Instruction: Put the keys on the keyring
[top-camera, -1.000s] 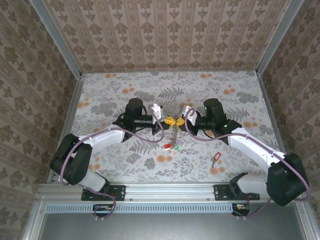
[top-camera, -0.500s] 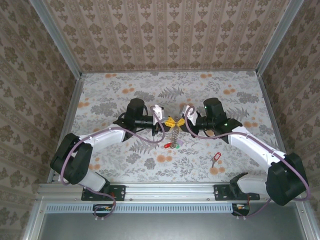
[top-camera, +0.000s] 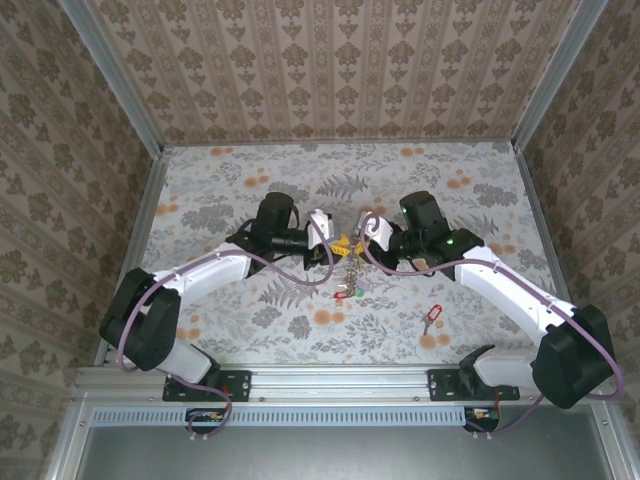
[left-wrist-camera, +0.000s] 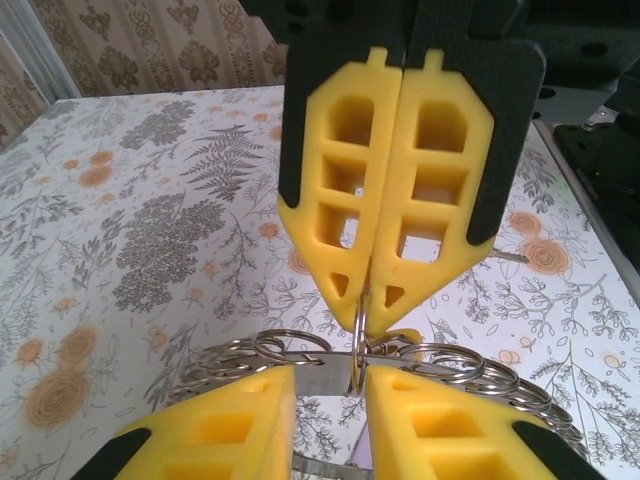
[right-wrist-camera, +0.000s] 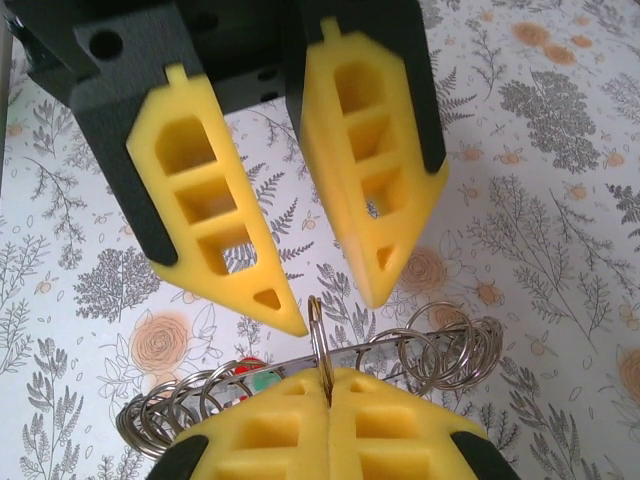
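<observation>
Since a second ago the left gripper (right-wrist-camera: 335, 305) has let its jaws part, and the tags under the keyring (top-camera: 348, 268) have bunched a little closer together.

Nearest the bases, one lone key (top-camera: 432, 317) with a red tag lies flat on the table (top-camera: 230, 190). It is on the right side and well apart from everything else. Its metal blade is too small to make out.

Farther in, between the two arms, a cluster of keys (top-camera: 349, 293) sits at the keyring's lower end. Three tags can be counted there: one red, one green, and a third, paler one whose colour is hard to tell. The right wrist view shows just a sliver of red and green behind the coils, so the keys themselves cannot be counted.

There is one keyring, a string of linked silvery rings. It runs from the cluster up to the two grippers, which meet tip to tip above the table. The right gripper (left-wrist-camera: 365, 295) has its pads pressed flat together, pinching a single thin ring of the keyring edge-on. The left gripper's jaws stand narrowly apart, with that same ring in the gap between them. Whether either pad touches it cannot be told. Both wrist views cut off their own fingers and the keyring's lower coils at the bottom edge.
</observation>
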